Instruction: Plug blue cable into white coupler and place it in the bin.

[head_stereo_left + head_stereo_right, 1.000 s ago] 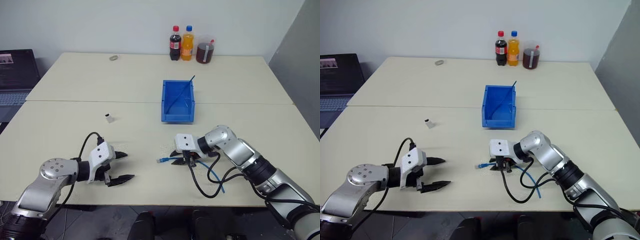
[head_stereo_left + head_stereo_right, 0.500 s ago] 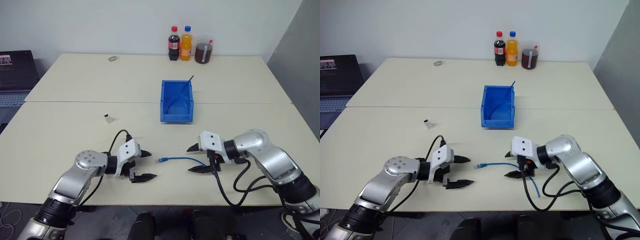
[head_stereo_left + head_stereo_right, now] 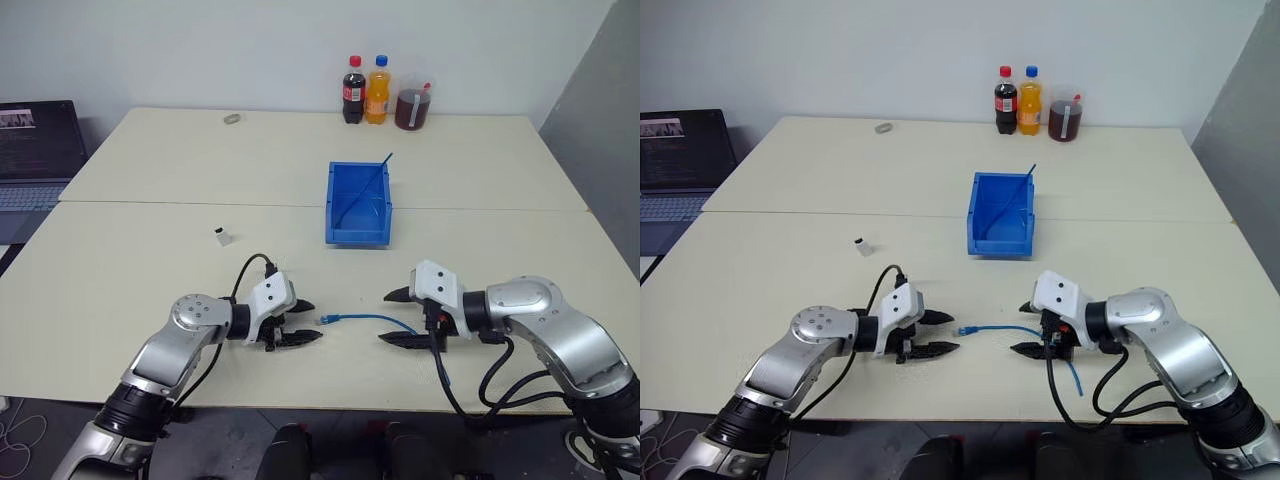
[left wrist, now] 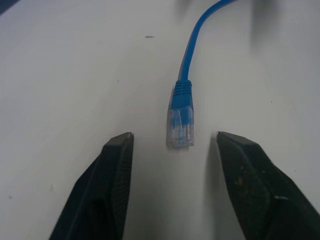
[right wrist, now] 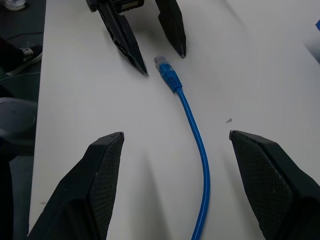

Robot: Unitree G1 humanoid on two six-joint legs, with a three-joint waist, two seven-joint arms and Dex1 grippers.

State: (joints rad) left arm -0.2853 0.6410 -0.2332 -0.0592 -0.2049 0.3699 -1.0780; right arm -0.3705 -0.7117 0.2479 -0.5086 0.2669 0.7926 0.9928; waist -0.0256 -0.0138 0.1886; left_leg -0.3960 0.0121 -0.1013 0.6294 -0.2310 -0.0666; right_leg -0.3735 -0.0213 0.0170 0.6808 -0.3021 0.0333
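Since the blue cable (image 3: 372, 320) lies limp and light on the table (image 3: 150, 250), the left end effector (image 4: 172, 150), fingers apart, should probably pinch its stiff plug (image 4: 180, 126); the right end effector (image 3: 397, 317) is released.

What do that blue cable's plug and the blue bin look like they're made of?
The blue cable looks sheathed in smooth rubbery plastic; it bends softly. Its plug seems to be clear hard plastic, since its insides show through. The bin looks like rigid moulded plastic, evenly bright blue, with a slight sheen.

Right gripper (image 3: 398, 317) lets go of blue cable (image 3: 365, 319), backs off; left gripper (image 3: 306, 322) closes in on its plug, jaws narrower.
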